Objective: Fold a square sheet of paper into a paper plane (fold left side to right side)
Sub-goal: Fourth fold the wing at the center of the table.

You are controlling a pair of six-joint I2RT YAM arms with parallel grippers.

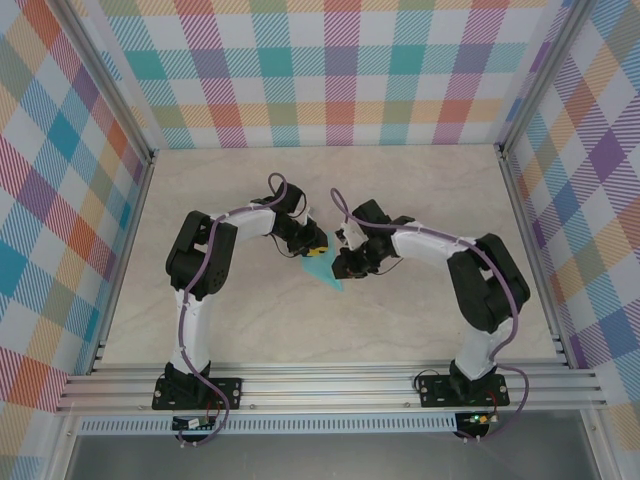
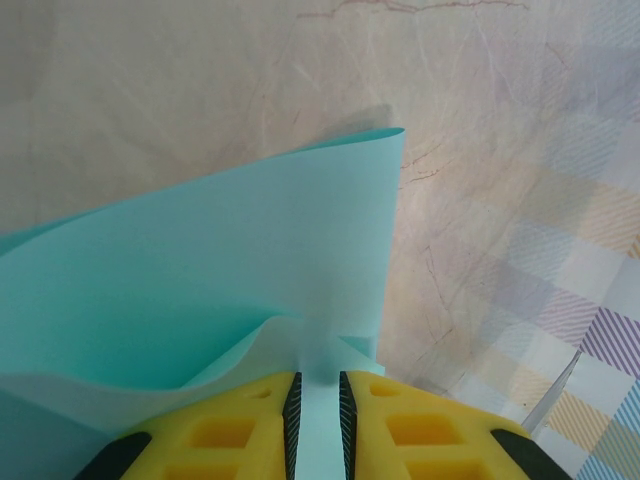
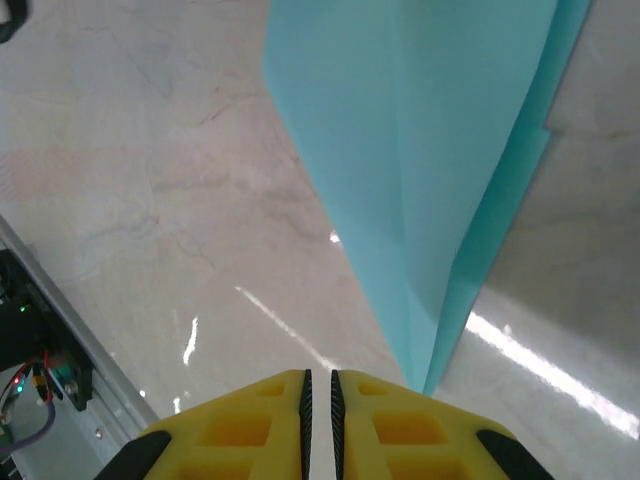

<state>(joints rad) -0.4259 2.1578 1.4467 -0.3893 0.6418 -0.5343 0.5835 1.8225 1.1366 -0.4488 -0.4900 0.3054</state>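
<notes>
1. Turquoise paper sheet (image 1: 322, 268), creased into a pointed, layered shape, sits at mid-tabletop (image 1: 420, 180) between both hands.
2. The left hand (image 2: 318, 385) is part open at the sheet's edge, which curls up beyond its yellow fingers (image 2: 240, 425).
3. The right hand (image 3: 318, 380) has its jaws nearly together with nothing between them, and the sheet's tip lies just past them.

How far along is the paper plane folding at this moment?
Done: the paper is already a narrow pointed shape with a long crease. In hand: the left gripper is part open over it, not yet shut; the right gripper, nearly shut, sits beside the tip with no paper seen between its jaws. Left: the layers gape loosely at the left gripper, so they probably need pressing flat.
</notes>
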